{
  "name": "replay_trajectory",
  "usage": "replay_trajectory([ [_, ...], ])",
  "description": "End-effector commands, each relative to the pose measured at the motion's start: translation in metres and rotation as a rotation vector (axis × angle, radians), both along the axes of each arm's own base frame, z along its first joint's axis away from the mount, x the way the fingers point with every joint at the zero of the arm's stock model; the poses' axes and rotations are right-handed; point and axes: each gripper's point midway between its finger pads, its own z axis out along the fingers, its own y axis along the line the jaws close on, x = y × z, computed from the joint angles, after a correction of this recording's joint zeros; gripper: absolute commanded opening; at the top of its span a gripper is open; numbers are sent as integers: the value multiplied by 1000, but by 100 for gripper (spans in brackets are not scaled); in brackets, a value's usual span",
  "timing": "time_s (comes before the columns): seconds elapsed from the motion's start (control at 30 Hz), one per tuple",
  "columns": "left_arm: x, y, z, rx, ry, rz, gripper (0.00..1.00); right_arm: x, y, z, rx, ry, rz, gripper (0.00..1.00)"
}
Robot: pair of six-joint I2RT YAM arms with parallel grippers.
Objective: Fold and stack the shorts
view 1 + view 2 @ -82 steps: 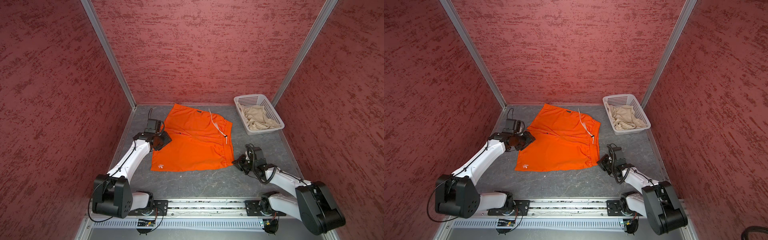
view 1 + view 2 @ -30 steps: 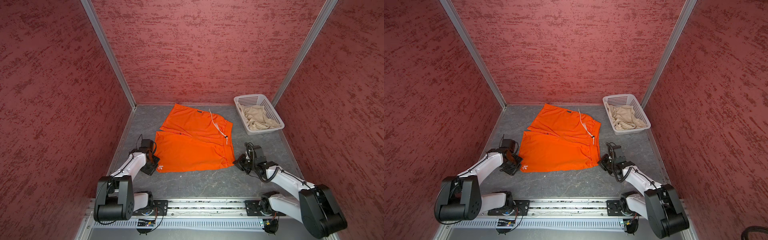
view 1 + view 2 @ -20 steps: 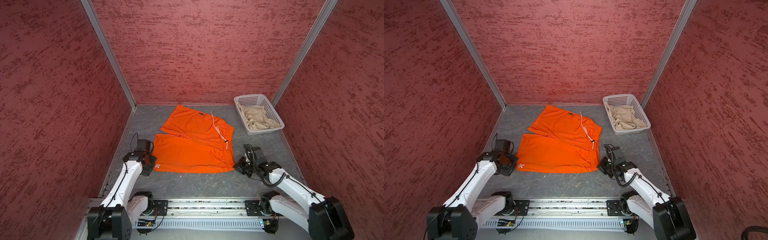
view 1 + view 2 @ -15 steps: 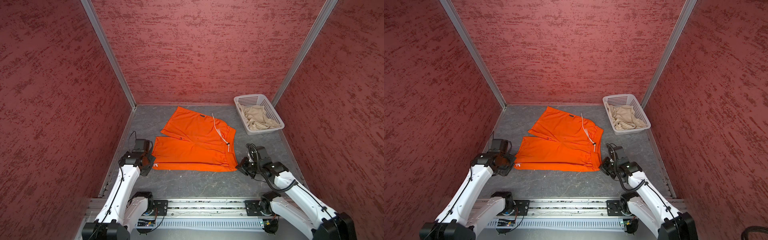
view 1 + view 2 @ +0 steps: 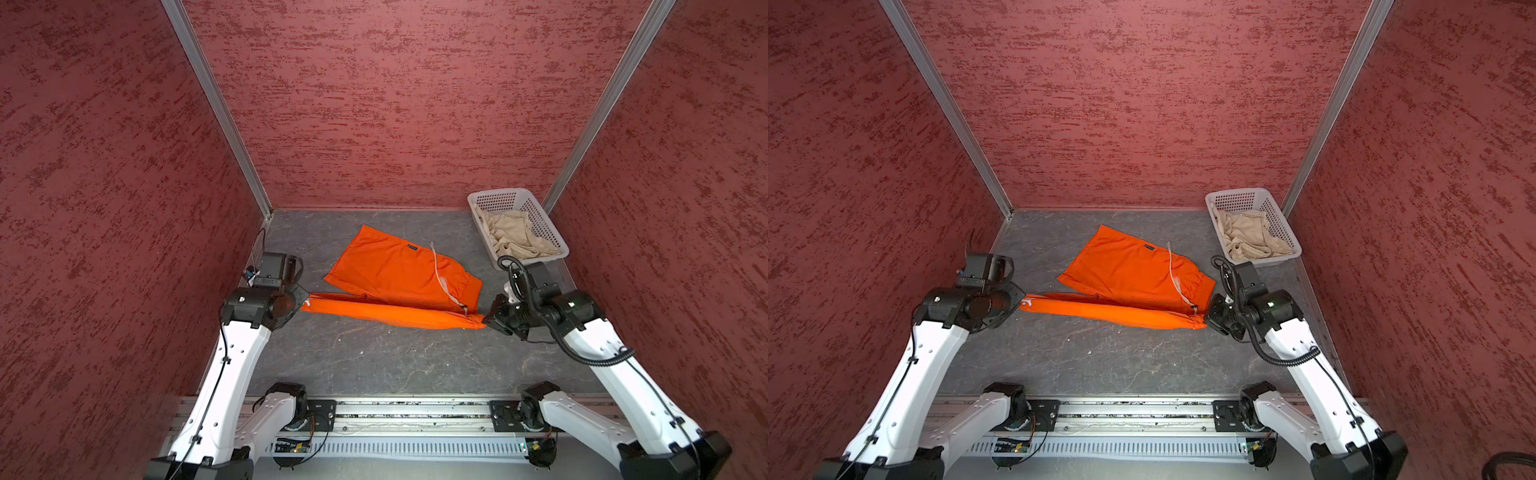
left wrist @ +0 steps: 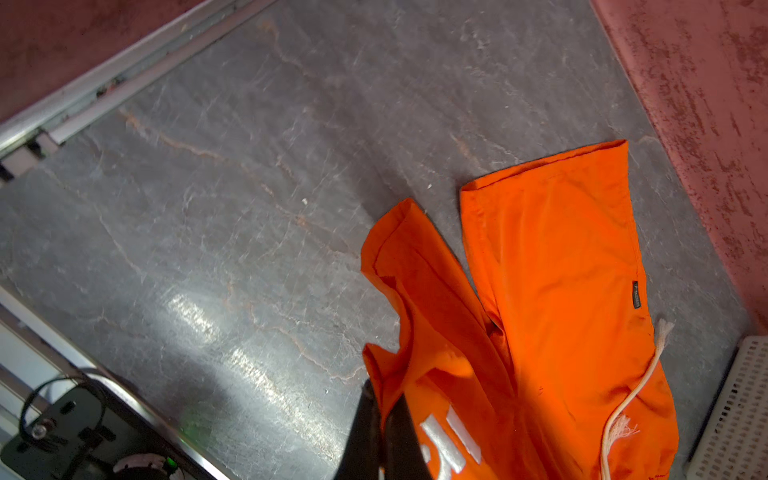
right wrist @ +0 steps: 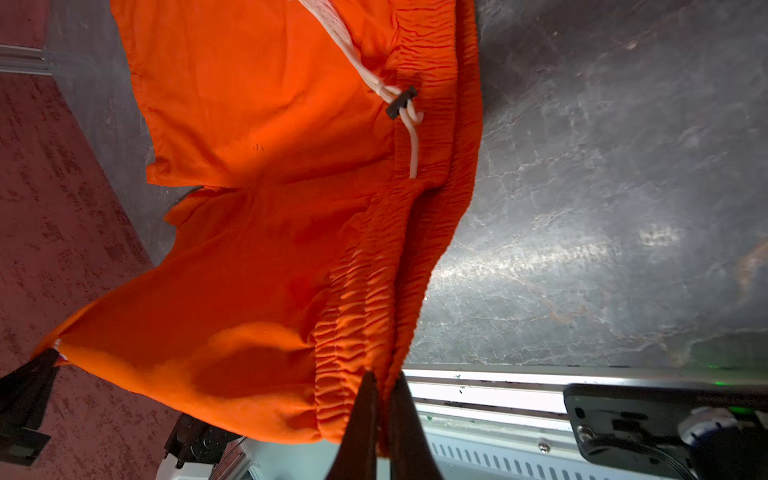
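Observation:
The orange shorts point(image 5: 395, 270) point(image 5: 1129, 266) lie mid-table, the far leg flat. The near leg is raised into a taut band point(image 5: 390, 313) between the two grippers. My left gripper point(image 5: 305, 299) point(image 5: 1022, 303) point(image 6: 384, 399) is shut on the hem corner beside the white logo point(image 6: 449, 440). My right gripper point(image 5: 486, 320) point(image 5: 1206, 322) point(image 7: 384, 378) is shut on the gathered waistband point(image 7: 361, 316) at its near end. The beige shorts point(image 5: 513, 235) point(image 5: 1246, 232) lie crumpled in the basket.
The white perforated basket point(image 5: 498, 194) point(image 5: 1237, 193) stands at the back right corner, just behind the right arm. Red walls close in the left, back and right sides. The arms' base rail point(image 5: 399, 419) runs along the front edge. A white drawstring point(image 5: 440, 274) trails over the shorts.
The left gripper has closed on the hem and both grippers have risen, lifting the near leg and waistband end off the table. The near half now hangs stretched between them; the far leg stays down.

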Motion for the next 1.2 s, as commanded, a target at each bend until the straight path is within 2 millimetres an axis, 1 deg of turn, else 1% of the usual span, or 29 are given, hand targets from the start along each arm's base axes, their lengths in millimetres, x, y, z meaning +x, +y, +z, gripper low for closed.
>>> replay_trajectory([
  [0.0,31,22,33,210,-72,-43,0,-17,-24,-7,-158,101,50,0],
  [0.23,100,4,63,301,-141,-183,0,-3,-34,2,-251,153,115,0],
  [0.33,125,-3,78,327,-176,-220,0,6,-39,6,-282,159,134,0],
  [0.4,136,-7,86,337,-193,-237,0,11,-41,11,-293,157,143,0],
  [0.5,143,-10,93,342,-209,-256,0,16,-45,23,-312,149,148,0],
  [0.63,136,-10,99,342,-214,-265,0,11,-42,33,-288,145,157,0],
  [0.77,127,-8,101,360,-207,-275,0,0,-36,33,-240,152,155,0],
  [0.87,129,-6,106,387,-218,-283,0,2,-39,32,-255,150,156,0],
  [1.0,146,-7,115,412,-251,-296,0,15,-46,32,-294,146,162,0],
  [1.17,177,-14,115,412,-271,-319,0,33,-52,31,-314,137,170,0],
])
